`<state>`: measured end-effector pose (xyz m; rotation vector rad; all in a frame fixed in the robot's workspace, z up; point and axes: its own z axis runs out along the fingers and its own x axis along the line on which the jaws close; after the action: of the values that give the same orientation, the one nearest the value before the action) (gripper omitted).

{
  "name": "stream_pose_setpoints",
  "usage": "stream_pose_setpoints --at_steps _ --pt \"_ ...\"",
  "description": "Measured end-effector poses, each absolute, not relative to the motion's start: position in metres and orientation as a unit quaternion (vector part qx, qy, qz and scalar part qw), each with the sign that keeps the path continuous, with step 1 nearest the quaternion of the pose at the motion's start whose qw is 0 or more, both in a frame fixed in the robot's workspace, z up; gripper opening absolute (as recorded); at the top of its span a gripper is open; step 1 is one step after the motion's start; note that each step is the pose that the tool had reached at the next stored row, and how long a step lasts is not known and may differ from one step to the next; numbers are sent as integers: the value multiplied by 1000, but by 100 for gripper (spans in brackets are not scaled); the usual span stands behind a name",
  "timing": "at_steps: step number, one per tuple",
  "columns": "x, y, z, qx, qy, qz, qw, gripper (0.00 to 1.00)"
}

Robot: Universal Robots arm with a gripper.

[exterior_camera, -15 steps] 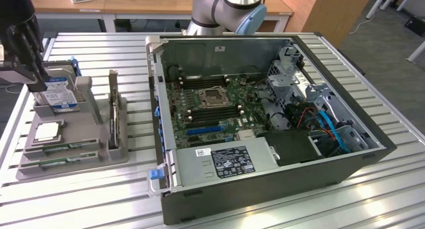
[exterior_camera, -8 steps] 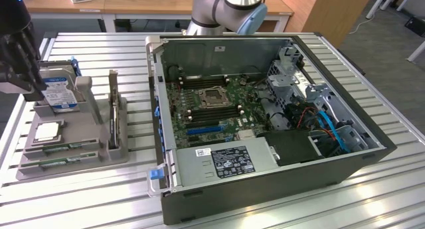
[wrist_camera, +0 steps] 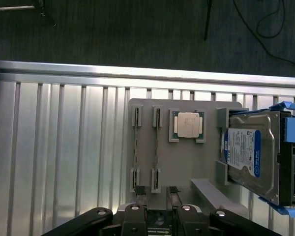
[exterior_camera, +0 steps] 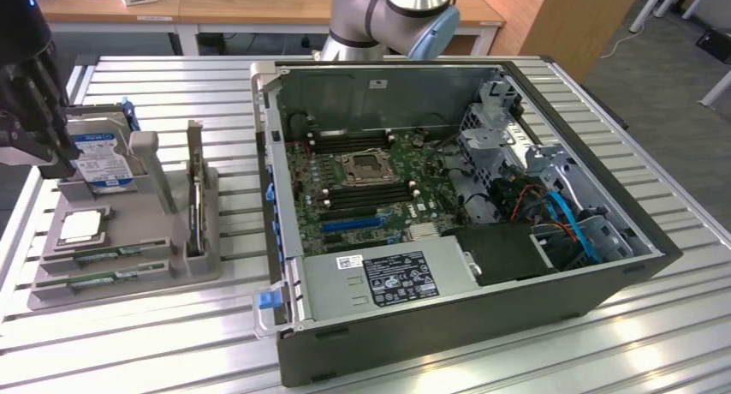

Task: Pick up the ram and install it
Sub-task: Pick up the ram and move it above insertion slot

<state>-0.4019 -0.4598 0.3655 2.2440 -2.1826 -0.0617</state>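
Two ram sticks, thin green boards, stand on edge in the slots of a grey holder (wrist_camera: 206,105). In the wrist view they are the ram (wrist_camera: 136,150) and a second stick (wrist_camera: 157,150) beside it. In the exterior view the ram (exterior_camera: 101,257) lies near the holder's front end, at the exterior view's left. My gripper (wrist_camera: 156,192) hangs above the holder, open, with nothing between its fingers (wrist_camera: 140,191). It hovers over the end of the two sticks, clear of them. In the exterior view the gripper (exterior_camera: 55,158) is a dark shape above the hard drive end of the holder.
The holder also carries a square silver CPU (wrist_camera: 188,124), a blue-labelled hard drive (wrist_camera: 248,152) in a blue bracket, and an upright card (exterior_camera: 197,188). The open computer case (exterior_camera: 639,265) with its motherboard (exterior_camera: 365,176) lies to the exterior view's right on the slatted metal table (exterior_camera: 149,343).
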Motion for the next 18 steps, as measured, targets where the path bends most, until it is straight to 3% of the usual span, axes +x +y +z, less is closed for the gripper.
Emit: stream_pose_setpoints --at_steps 18 --pt "-402 -460 333 717 -697 -20 5 30"
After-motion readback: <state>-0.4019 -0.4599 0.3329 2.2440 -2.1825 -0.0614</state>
